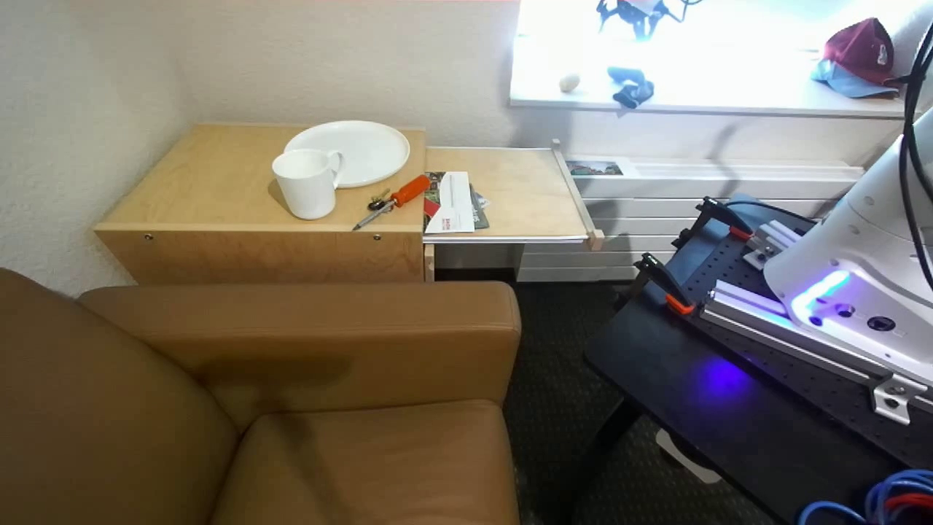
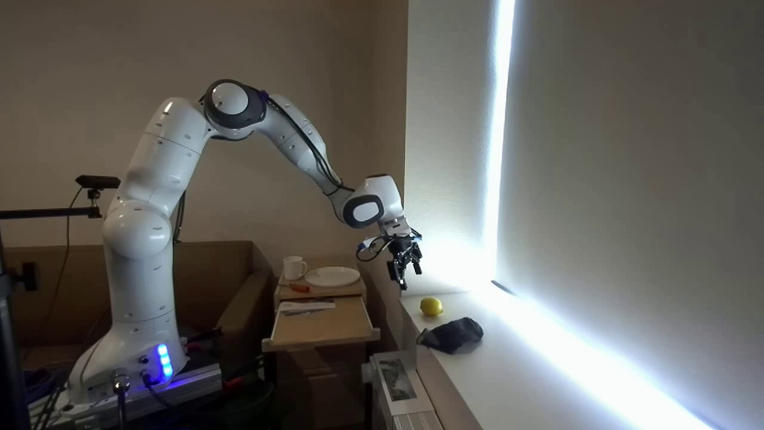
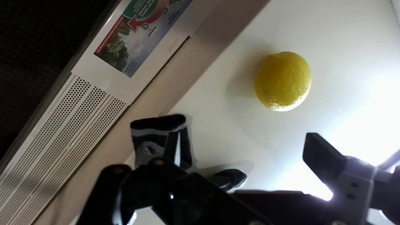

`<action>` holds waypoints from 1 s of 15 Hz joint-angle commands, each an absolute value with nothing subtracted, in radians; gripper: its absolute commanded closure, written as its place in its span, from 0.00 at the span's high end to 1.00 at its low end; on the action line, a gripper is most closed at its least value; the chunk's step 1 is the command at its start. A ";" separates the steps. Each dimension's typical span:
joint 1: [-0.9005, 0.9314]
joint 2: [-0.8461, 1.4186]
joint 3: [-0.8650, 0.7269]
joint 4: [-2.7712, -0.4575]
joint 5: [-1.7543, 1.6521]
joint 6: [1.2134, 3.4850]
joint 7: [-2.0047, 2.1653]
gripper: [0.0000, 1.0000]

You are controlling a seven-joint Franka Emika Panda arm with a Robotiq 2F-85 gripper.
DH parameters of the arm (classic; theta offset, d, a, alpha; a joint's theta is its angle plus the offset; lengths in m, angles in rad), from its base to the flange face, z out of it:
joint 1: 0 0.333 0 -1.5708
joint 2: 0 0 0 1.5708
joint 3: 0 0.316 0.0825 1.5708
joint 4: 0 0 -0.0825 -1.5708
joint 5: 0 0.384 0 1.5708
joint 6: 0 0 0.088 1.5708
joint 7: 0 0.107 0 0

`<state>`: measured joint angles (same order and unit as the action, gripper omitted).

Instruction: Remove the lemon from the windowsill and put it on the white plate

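Black-and-grey fabric sock [image 2: 452, 335] lies by the front edge of the white windowsill surface [image 2: 519, 388], just beside the round yellow lemon [image 2: 431, 306]; the black hand [image 2: 409, 277] hangs above, unclenched.

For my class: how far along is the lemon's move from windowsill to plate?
Done: no transfer yet; the lemon sits on the windowsill. In hand: apparently the reach, with the open pincer hovering above lemon height, empty. Left: grasp the lemon, lift it and set it on the white plate, which holds no lemon.
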<state>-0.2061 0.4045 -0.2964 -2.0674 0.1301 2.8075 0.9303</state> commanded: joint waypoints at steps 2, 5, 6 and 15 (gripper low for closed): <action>-0.203 0.416 -0.288 -2.067 0.176 2.860 0.906 1.00; -0.236 0.492 -0.182 -1.987 0.396 2.929 0.955 1.00; -0.232 0.517 -0.171 -1.951 0.444 2.930 0.980 1.00; -0.109 0.756 -0.360 -1.729 0.390 2.988 1.264 1.00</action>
<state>-0.0954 0.7606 -0.3745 -1.7274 0.4089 2.9847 1.2551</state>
